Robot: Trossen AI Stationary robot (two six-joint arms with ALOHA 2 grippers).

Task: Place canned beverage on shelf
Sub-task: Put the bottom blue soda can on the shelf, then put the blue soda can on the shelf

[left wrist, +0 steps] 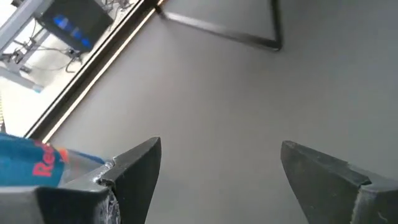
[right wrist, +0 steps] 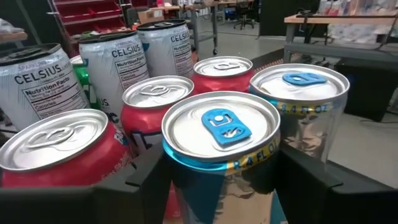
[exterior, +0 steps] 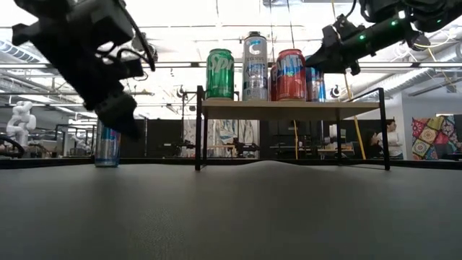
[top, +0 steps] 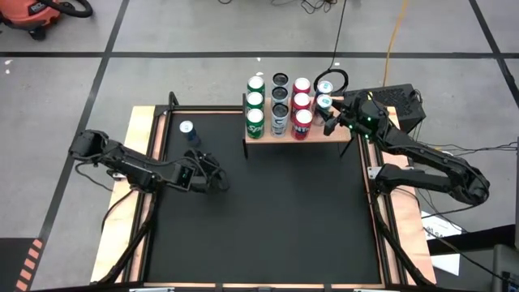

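The shelf [top: 328,136] [exterior: 289,108] stands at the mat's far side and bears rows of cans. My right gripper [top: 331,113] [right wrist: 221,186] is at its right end, shut on a blue-tabbed can [top: 323,101] [right wrist: 221,134]. A second blue-tabbed can [top: 324,83] [right wrist: 301,87] stands just beyond it. A blue Red Bull can [top: 187,130] [exterior: 107,144] stands upright on the mat at the far left. My left gripper [top: 216,175] [left wrist: 217,168] hovers open over the mat, nearer than that can, which shows outside one finger [left wrist: 37,165]. My right gripper pinches the can's side wall [right wrist: 249,180] just below the rim, one finger [right wrist: 146,183] on each side. The fingers come in about level, from the table's right. The can stands upright beside the red cans; whether its base rests on the shelf I cannot tell.
Green cans [top: 255,101], grey Celsius cans [top: 280,101] and red cans [top: 302,101] fill the shelf's left and middle. The black mat [top: 268,219] has a wooden frame. A person [exterior: 393,141] stands in the room beyond the table.
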